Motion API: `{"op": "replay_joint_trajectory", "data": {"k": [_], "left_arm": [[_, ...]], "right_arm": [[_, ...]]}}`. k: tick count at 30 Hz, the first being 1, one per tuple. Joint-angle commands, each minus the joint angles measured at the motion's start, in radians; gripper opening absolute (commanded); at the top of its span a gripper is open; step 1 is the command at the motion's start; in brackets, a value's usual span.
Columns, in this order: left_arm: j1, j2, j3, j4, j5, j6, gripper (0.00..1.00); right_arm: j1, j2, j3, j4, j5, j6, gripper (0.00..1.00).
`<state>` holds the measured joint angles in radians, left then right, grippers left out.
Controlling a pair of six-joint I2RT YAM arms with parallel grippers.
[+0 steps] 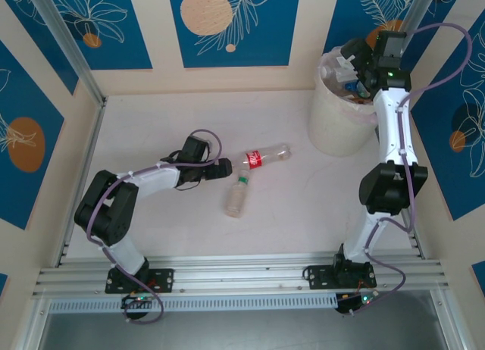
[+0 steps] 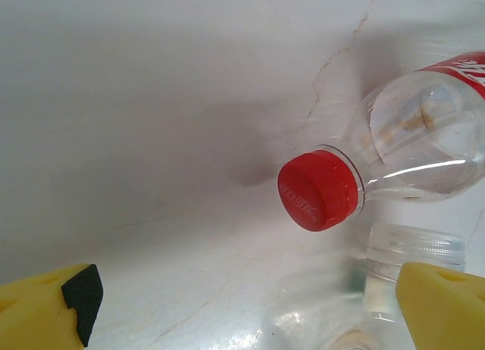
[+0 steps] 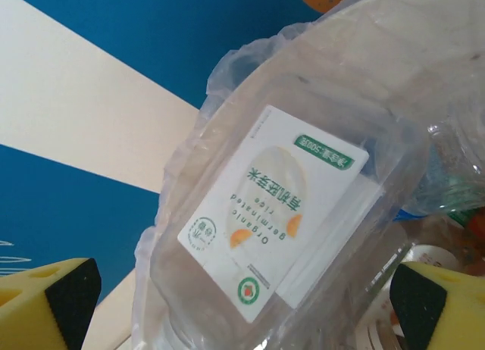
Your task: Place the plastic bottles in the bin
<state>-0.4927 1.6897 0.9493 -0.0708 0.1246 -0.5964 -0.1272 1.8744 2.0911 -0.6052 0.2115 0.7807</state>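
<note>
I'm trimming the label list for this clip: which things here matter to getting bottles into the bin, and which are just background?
Part of the job:
red-capped bottle and white-capped bottle, both lying on the table
bin
rice-label container, already in it

Just there:
blue wall panels
metal rail
</note>
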Motion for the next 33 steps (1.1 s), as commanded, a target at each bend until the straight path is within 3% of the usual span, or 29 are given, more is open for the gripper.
{"op": "replay_joint_trajectory", "data": {"k": [1, 6, 10, 13, 17, 19, 21, 25, 29, 33], "left_arm": [[0.011, -0.017, -0.012, 0.022, 0.025, -0.008, 1.0], [0.011, -0.019, -0.015, 0.021, 0.027, -0.009, 1.0], [0.01, -0.026, -0.022, 0.04, 0.042, 0.004, 1.0], [0.013, -0.023, -0.013, 0.042, 0.058, 0.038, 1.0], [0.011, 0.026, 0.059, 0.033, 0.164, 0.191, 1.0], [0.005, 0.06, 0.106, 0.008, 0.153, 0.274, 1.0], [0.003, 0.093, 0.147, -0.013, 0.118, 0.336, 1.0], [0.002, 0.158, 0.213, -0.04, 0.155, 0.424, 0.98], [-0.004, 0.216, 0.29, -0.093, 0.194, 0.432, 0.96], [-0.012, 0.23, 0.292, -0.063, 0.243, 0.414, 0.95]], "right_arm": [[-0.011, -0.005, 0.034, 0.003, 0.037, -0.029, 1.0], [-0.004, -0.002, 0.02, 0.0, -0.018, -0.059, 0.99], [0.039, -0.049, -0.015, 0.03, -0.146, -0.171, 0.99], [0.094, -0.105, -0.044, 0.004, -0.132, -0.25, 1.0], [0.163, -0.229, -0.191, 0.014, -0.139, -0.266, 1.0], [0.198, -0.301, -0.306, 0.047, -0.158, -0.246, 1.0], [0.232, -0.374, -0.447, 0.099, -0.186, -0.202, 1.0], [0.28, -0.478, -0.671, 0.136, -0.181, -0.015, 1.0], [0.353, -0.529, -0.886, 0.215, -0.141, 0.191, 0.93], [0.412, -0.501, -0.983, 0.237, -0.061, 0.366, 0.94]]}}
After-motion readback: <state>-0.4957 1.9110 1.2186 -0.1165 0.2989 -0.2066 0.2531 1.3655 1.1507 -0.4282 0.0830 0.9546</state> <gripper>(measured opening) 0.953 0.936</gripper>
